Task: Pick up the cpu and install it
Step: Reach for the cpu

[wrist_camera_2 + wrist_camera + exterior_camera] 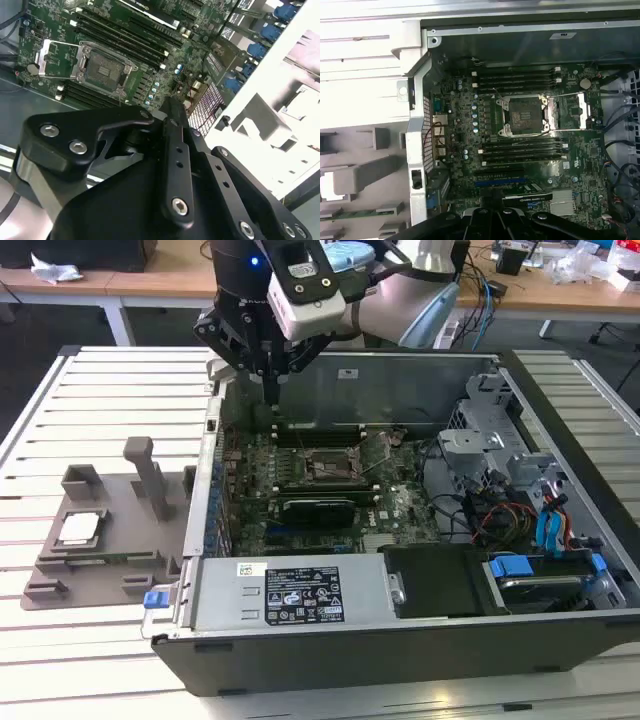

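Exterior view: a black metal computer case lies open on a white slatted bench. Inside it sits a green circuit board crowded with small parts. Near the board's middle is a square black socket, uncovered, with its shiny metal frame swung open. At three o'clock inside the case stands a grey sheet-metal drive cage with loose cables beneath it.

At nine o'clock from the case, a matte grey moulded holder lies on the bench, with upright posts and shallow pockets. The cpu, a flat square with a silver-grey metal top and a pale rim, lies flat in a square pocket on the holder's nine o'clock side.

The tool, black and angular with bolted links, hangs over the case's eleven o'clock corner, well apart from the cpu. In the second wrist view its fingers are dark flat bars drawn together to one narrow tip, with nothing between them.
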